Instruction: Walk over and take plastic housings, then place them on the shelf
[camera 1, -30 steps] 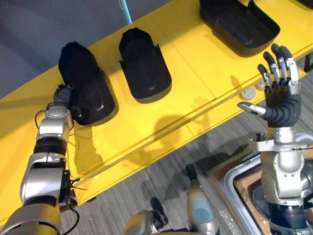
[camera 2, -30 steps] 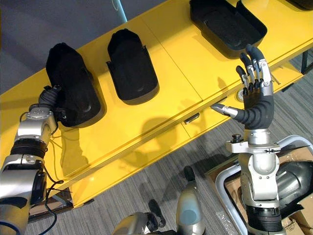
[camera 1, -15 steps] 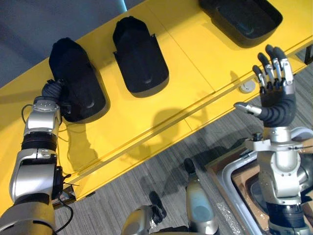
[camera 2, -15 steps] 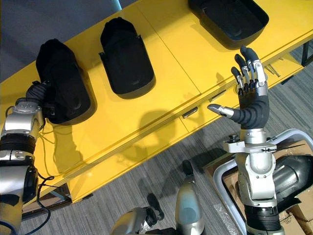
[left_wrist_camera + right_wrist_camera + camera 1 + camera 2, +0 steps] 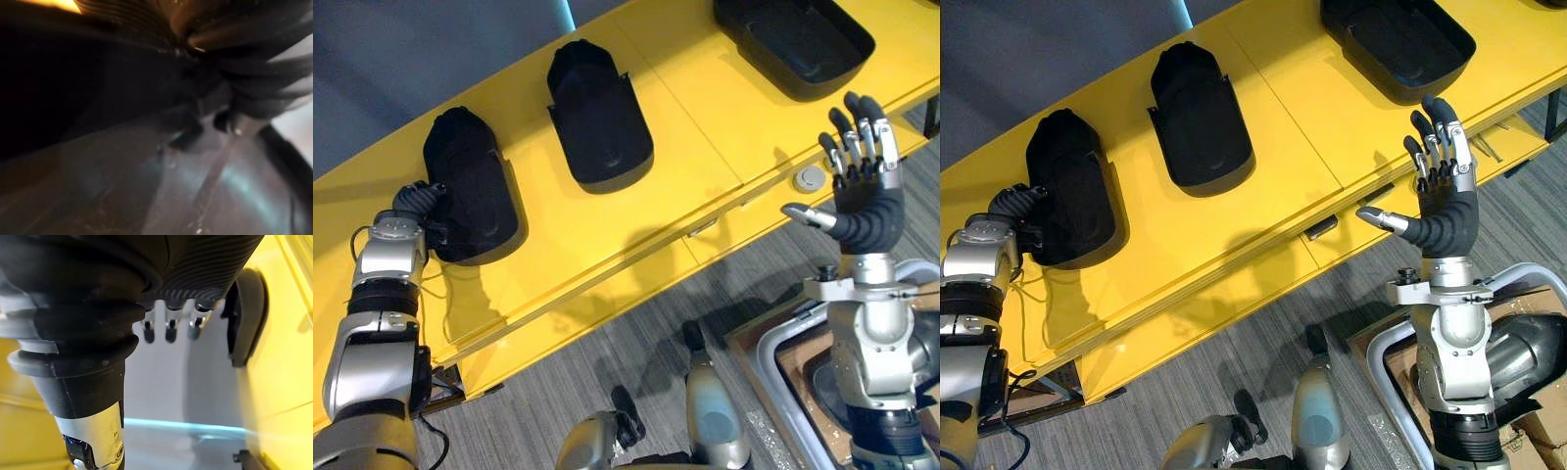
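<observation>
While the left hand (image 5: 416, 199), grip unreadable, touches the leftmost housing (image 5: 475, 196) on the shelf (image 5: 705, 127), the right hand (image 5: 867, 201) hangs spread; placement looks done, withdraw next.

1. A yellow shelf (image 5: 705, 137) runs slantwise from near left to far right. Seams split its top into panels, and a lower yellow step lines its near edge.
2. Three black plastic housings lie on the top in a row, well apart from each other: left housing (image 5: 470, 201), middle housing (image 5: 599, 116), and right housing (image 5: 793, 41) with its hollow side up.
3. A small round grey disc (image 5: 810, 178) lies on the step, toward the right.
</observation>
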